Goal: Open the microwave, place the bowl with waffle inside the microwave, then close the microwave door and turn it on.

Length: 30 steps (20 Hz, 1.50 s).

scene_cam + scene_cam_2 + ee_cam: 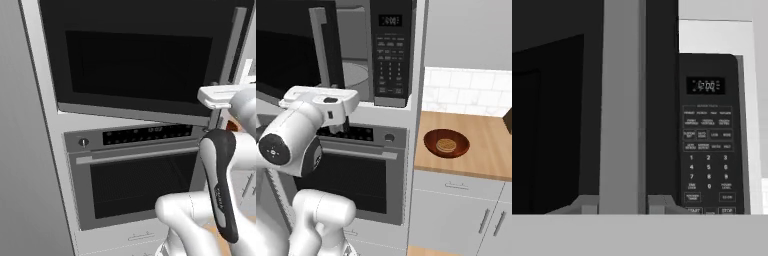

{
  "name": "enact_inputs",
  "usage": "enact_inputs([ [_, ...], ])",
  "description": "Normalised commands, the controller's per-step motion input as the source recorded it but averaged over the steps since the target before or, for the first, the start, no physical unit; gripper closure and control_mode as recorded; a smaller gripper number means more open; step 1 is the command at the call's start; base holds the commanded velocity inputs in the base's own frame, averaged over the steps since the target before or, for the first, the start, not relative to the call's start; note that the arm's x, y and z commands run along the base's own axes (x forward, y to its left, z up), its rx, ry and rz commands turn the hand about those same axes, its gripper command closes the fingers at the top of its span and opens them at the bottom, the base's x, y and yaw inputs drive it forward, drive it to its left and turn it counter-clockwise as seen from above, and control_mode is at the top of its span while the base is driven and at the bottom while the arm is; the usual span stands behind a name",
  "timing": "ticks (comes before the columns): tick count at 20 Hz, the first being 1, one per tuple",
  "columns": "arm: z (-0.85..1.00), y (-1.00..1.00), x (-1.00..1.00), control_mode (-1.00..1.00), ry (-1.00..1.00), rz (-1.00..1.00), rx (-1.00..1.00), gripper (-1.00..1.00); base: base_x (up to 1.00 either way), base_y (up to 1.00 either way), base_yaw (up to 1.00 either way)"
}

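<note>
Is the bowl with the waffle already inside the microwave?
No, the bowl with the waffle sits on the wooden counter, right of the microwave, whose door is partly open.

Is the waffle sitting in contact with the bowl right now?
Touching. In the right base view the waffle lies flat on the inside bottom of the bowl, with the bowl's rim all around it and no gap under it.
</note>
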Motion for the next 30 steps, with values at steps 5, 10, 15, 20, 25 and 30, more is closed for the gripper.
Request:
enact_inputs([
  [5,0.00,0.34,-1.00,-1.00,0.00,0.00,-0.01,1.00,0.00,0.00,0.00],
  [10,0.00,0.35,-0.93,-1.00,0.00,-0.01,0.00,1.00,0.00,0.00,0.00],
  [15,0.00,0.17,-0.24,-1.00,-0.01,0.00,-0.01,1.00,0.00,0.00,0.00],
  [20,0.00,0.00,0.00,-1.00,0.00,0.00,0.00,1.00,0.00,0.00,0.00],
  [25,0.00,-0.01,0.00,-1.00,0.00,0.00,0.00,-1.00,0.00,0.00,0.00],
  [30,0.00,0.00,0.00,-1.00,0.01,0.00,0.00,-1.00,0.00,0.00,0.00],
])
